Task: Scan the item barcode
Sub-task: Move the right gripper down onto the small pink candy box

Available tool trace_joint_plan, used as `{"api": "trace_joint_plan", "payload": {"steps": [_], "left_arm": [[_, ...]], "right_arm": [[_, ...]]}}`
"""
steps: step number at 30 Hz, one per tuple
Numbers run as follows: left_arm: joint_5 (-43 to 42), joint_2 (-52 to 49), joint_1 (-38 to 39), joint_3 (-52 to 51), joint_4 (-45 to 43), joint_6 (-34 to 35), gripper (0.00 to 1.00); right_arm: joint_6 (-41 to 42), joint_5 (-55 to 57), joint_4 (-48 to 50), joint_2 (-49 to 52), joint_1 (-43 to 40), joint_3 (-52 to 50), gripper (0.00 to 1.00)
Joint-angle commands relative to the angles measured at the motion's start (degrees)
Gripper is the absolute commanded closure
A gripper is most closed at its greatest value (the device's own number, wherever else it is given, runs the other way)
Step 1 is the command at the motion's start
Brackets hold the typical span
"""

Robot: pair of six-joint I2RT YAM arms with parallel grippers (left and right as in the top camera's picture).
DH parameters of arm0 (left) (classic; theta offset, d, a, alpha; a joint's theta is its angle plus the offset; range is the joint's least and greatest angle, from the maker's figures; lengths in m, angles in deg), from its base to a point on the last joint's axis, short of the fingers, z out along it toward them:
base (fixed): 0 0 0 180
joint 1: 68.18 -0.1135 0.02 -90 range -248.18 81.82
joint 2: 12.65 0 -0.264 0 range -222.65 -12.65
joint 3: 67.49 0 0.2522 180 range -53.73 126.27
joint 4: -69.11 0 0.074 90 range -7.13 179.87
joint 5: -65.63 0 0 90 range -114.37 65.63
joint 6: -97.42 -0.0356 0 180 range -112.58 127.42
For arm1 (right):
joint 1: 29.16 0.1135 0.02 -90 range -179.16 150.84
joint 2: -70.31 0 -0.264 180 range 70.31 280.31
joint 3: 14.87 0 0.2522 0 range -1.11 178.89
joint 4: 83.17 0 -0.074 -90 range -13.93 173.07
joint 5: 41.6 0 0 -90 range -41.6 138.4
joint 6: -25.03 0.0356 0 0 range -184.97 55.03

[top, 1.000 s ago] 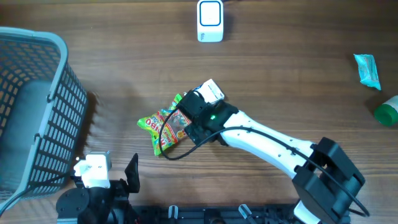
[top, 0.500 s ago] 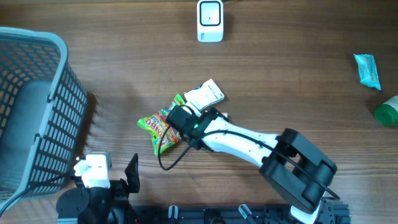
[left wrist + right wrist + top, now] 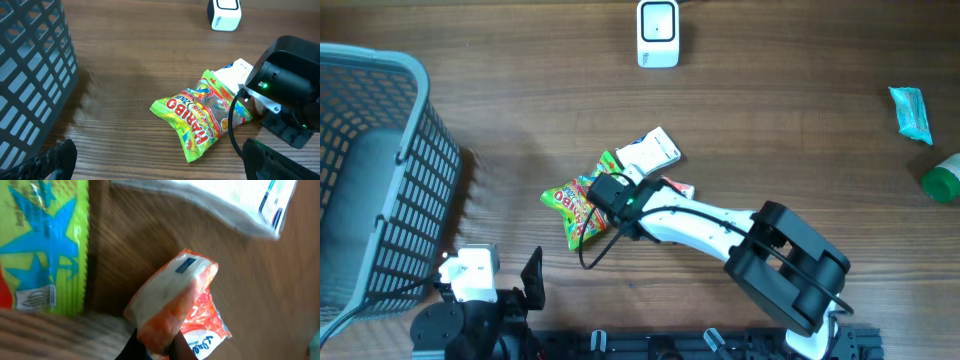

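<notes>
1. The small orange-and-white foil packet (image 3: 175,300) lies on the table at the centre of the overhead view. The right gripper (image 3: 154,345) is clamped shut on its lower end.
2. We judge the hold shallow. It takes only an edge of crinkly foil, so the packet may slip or swing when lifted.
3. We see no barcode on the upturned face, so the code may end up turned away from the reader.
4. The green printed sweet bag (image 3: 200,120) lies just beside the packet with the arm's black cable (image 3: 231,117) draped over it. A lift could drag the bag.
5. The white box scanner (image 3: 658,33) stands well apart at top centre, so the carry is long.
6. Only the right wrist view shows the pinch. In the overhead view just a red-and-white corner pokes out beside the arm.
7. The left wrist view shows the left gripper (image 3: 159,147) spread wide and holding nothing, at the lower left of the table.
</notes>
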Motion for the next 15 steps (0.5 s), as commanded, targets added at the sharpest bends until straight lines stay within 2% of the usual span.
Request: {"api": "trace_joint_plan", "payload": {"steps": [1,4,8,10,11,12,14,15], "left_arm": [[-0.9,0.0,-0.2,-0.3,-0.2,0.7,0.00],[-0.9,0.0,-0.2,-0.3,-0.2,0.8,0.00],[-0.9,0.0,-0.2,-0.3,-0.2,0.8,0.00],[-0.9,0.0,-0.2,-0.3,-0.2,0.8,0.00],[-0.9,0.0,-0.2,-0.3,-0.2,0.8,0.00],[-0.9,0.0,-0.2,-0.3,-0.2,0.8,0.00],[-0.9,0.0,-0.2,-0.3,-0.2,0.8,0.00],[-0.9,0.0,-0.2,-0.3,-0.2,0.8,0.00]], "right_arm": [[18.7,-3.3,-9.0,-2.2,-0.3,8.9,0.96],[33.2,-11.0,-15.3,-5.9,-1.1,15.0,0.96],[51.7,-25.1,-16.0,-9.5,-1.1,15.5,0.96],[61.7,-28.2,-17.2,-9.7,-1.2,15.5,0.96],[68.3,-29.5,-18.4,-9.7,-1.2,15.5,0.96],[79.5,-32.4,-20.9,-9.7,-1.5,15.5,0.96],[96.8,-39.1,-24.0,-9.7,-2.4,15.5,0.96],[101.8,-41.8,-24.0,-9.7,-2.9,15.5,0.95]]}}
